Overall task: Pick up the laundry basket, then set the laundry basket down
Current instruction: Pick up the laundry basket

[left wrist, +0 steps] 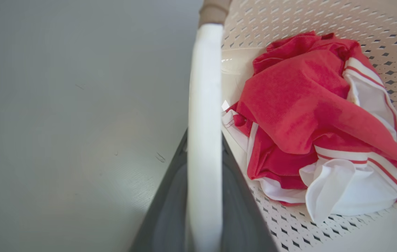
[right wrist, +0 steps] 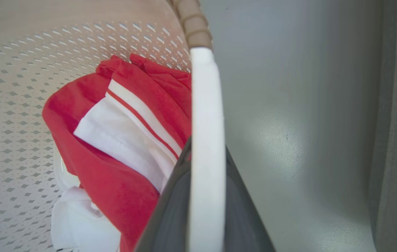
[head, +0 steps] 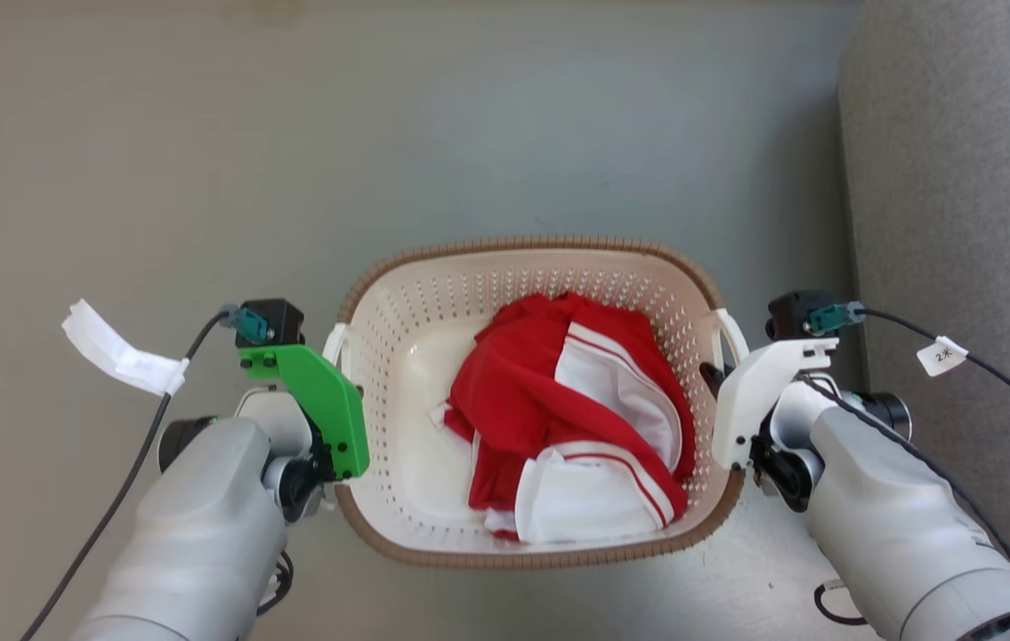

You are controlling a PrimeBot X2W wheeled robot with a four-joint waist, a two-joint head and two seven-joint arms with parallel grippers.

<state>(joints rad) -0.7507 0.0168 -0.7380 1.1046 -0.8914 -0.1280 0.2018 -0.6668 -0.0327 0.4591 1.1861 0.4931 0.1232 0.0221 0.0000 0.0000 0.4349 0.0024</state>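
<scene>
Cream plastic: laundry basket (head: 398, 338), perforated walls, brown woven-look rim, white handle on each side.
Basket spot: over grey floor (head: 202, 133), nearer the floor's right edge where grey upholstery (head: 958, 178) begins; resting or lifted, can't tell.
Contents: red & white garment (head: 558, 409), crumpled, piled twd basket's right half; bare bottom showing at left.
L gripper (left wrist: 203, 140): at left handle (left wrist: 203, 87); dark fingers (left wrist: 170, 210) pressed vs both sides of the white bar, i.e. clamped on it. Green bracket (head: 318, 392) on wrist.
R gripper (right wrist: 207, 147): at right handle (right wrist: 207, 98); its fingers (right wrist: 174, 210) flank the bar, tight on it. White bracket (head: 763, 392) on wrist.
Cables: black lead w/ white tag (head: 122, 356) off L wrist; lead w/ small label (head: 942, 354) off R wrist.
</scene>
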